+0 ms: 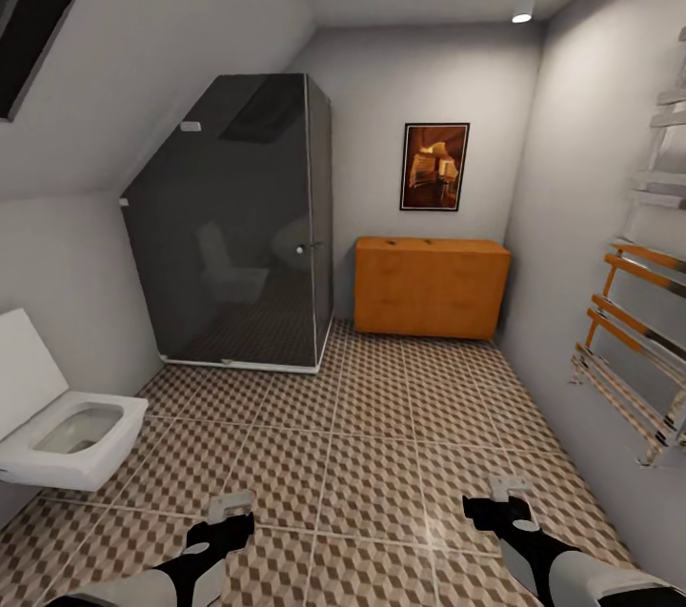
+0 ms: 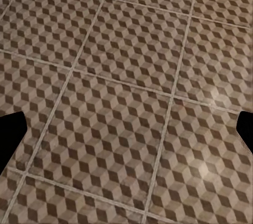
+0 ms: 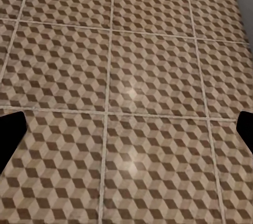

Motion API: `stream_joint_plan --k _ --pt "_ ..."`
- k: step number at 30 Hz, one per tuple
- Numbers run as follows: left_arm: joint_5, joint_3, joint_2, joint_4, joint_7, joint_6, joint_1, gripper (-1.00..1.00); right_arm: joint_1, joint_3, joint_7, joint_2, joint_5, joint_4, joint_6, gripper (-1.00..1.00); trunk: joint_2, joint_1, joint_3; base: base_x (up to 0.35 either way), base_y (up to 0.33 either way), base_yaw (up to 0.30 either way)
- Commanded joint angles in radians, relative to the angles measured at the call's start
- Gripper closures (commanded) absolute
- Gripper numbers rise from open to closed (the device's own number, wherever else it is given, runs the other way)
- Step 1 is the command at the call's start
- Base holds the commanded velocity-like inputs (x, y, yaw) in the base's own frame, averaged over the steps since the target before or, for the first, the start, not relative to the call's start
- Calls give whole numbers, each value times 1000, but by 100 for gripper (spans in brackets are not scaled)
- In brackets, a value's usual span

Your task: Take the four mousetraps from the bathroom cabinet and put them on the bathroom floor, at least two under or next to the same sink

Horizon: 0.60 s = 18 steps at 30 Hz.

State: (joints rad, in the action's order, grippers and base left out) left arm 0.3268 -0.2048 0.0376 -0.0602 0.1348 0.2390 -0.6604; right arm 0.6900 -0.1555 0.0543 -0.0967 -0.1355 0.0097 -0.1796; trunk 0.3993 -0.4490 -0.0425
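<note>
You're on the approach: the cabinet (image 1: 431, 288) stands against the far wall, mousetraps unseen. Both the left end effector (image 1: 232, 505) and right end effector (image 1: 510, 488) hang released, empty. Drive forward over the bathroom floor (image 1: 381, 455).

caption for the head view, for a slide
Both open grippers hang over the cube-patterned floor, facing the orange cabinet.

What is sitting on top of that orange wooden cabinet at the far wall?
The cabinet top carries a couple of tiny dark specks, too small to identify. A framed picture hangs above it. Its inside is hidden behind closed fronts.
</note>
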Motion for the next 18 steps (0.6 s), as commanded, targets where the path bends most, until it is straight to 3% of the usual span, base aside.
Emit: stream_joint_plan --k 1,18 --pt "7 -8 1 -4 2 6 -2 -100 0 -9 1 0 -10 1 -3 -100 1 -1 0 326 -82 0" --pt "9 -8 4 -4 2 6 -2 -100 0 -9 1 0 -10 1 -3 -100 1 -1 0 326 -30 0"
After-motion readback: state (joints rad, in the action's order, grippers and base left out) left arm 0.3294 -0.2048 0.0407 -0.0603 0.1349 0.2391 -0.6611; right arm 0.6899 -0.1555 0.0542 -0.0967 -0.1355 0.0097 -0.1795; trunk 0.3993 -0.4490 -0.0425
